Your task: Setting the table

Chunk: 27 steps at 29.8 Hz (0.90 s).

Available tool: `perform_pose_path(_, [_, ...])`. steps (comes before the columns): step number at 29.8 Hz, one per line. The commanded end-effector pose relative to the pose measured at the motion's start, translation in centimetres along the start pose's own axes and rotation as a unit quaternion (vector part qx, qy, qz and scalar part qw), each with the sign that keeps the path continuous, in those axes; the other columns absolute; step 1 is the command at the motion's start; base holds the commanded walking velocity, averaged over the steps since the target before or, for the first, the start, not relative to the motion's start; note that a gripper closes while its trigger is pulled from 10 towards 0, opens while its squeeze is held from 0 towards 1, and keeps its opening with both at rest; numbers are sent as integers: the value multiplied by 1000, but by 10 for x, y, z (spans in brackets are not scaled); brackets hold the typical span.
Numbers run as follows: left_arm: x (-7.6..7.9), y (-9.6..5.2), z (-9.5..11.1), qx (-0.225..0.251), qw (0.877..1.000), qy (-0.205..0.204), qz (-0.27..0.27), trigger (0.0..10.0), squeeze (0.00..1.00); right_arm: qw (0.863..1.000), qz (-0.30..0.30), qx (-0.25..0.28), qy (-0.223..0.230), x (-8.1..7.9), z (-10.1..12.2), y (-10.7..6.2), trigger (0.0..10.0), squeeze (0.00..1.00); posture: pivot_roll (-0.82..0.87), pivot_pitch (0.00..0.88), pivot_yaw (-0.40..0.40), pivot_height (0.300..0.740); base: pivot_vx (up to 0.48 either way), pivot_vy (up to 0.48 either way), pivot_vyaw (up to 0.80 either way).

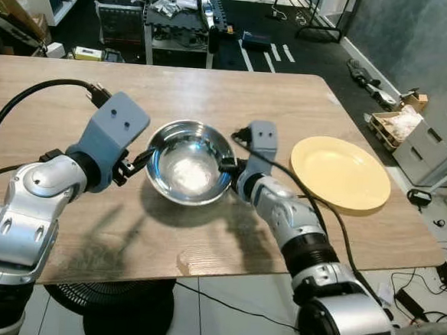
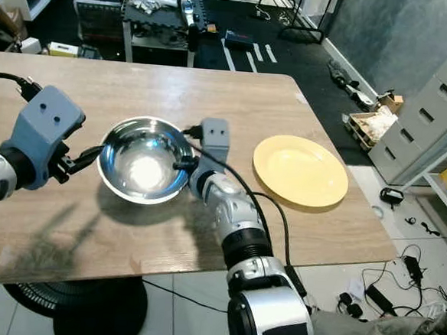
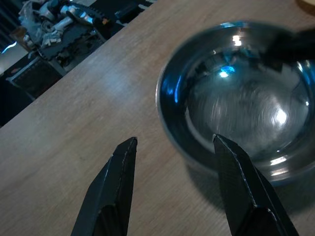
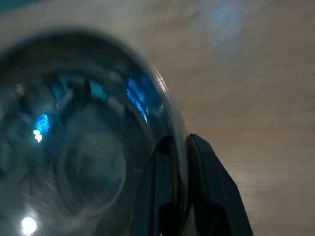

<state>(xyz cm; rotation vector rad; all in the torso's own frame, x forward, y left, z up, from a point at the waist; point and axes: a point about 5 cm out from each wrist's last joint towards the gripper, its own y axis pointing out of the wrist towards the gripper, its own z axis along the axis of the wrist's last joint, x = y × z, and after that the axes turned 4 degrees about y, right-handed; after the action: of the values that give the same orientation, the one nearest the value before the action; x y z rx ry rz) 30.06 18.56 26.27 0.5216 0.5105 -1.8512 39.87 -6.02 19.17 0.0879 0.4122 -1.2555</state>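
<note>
1. The bowl (image 1: pixel 189 162) is round, shiny steel, upright and empty, with bright light reflecting off its inside. It sits on the wooden table (image 1: pixel 213 90) near the middle, slightly toward the 6 o'clock edge.
2. The plate (image 1: pixel 340 174) is round, pale yellow, flat and empty. It lies on the table at 3 o'clock from the bowl, near but apart from it, close to the table's right edge.
</note>
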Motion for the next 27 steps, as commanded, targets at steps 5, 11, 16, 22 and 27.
perform_pose_path(5, [4, 4, -1, -6, 1000, -7, -8, 10000, 0, 996, -65, 56, -15, 16, 20, 0, 10000, 0, 67, 87, -15, 740, 0, 0, 0])
perform_pose_path(11, [5, 5, 1, -3, 1000, -8, -7, 10000, 0, 988, -115, 101, 2, 35, 36, -5, 10000, 0, 67, 86, -14, 740, 0, 0, 0])
perform_pose_path(16, [7, 8, 2, -1, 1000, -2, -6, 10000, 0, 982, -153, 113, 3, 50, 41, -7, 10000, 0, 69, 81, -11, 740, 0, 0, 0])
perform_pose_path(22, [10, 10, 2, 0, 1000, 2, -10, 10000, 0, 983, -150, 109, -11, 47, 35, -6, 10000, 0, 71, 75, -6, 740, 0, 0, 0])
perform_pose_path(27, [9, 10, 2, -1, 1000, 2, -9, 10000, 0, 981, -156, 113, -15, 48, 33, -6, 10000, 1000, 76, 73, -4, 740, 0, 0, 0])
